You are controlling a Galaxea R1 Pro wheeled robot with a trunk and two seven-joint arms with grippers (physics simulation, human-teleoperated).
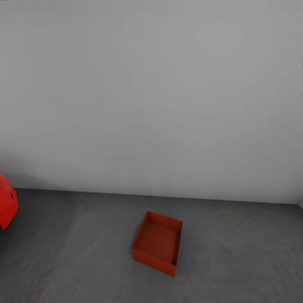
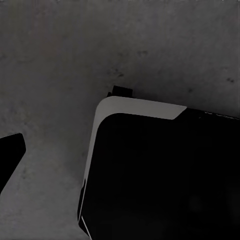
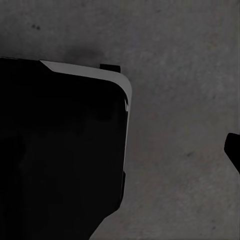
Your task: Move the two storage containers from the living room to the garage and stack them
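From the head camera, going left to right: at the far left edge, low down, a rounded piece of a red car pokes into view, sitting on the dark grey concrete floor. A plain pale grey wall covers the upper part of the scene and meets the floor in a straight line across the picture. A little right of centre, one orange-red storage container sits on the floor, well apart from the car and a short way out from the wall. It is an open rectangular bin with thin walls and no lid, turned at a slight angle, and nothing is inside it or touching it. The left wrist camera looks down at rough grey concrete, with the robot's black base with a pale rim on one side and a dark finger tip at the edge; whether the left gripper is spread or clenched cannot be told. The right wrist camera shows the same floor and the base, with a sliver of dark finger at the edge; its state also cannot be told.
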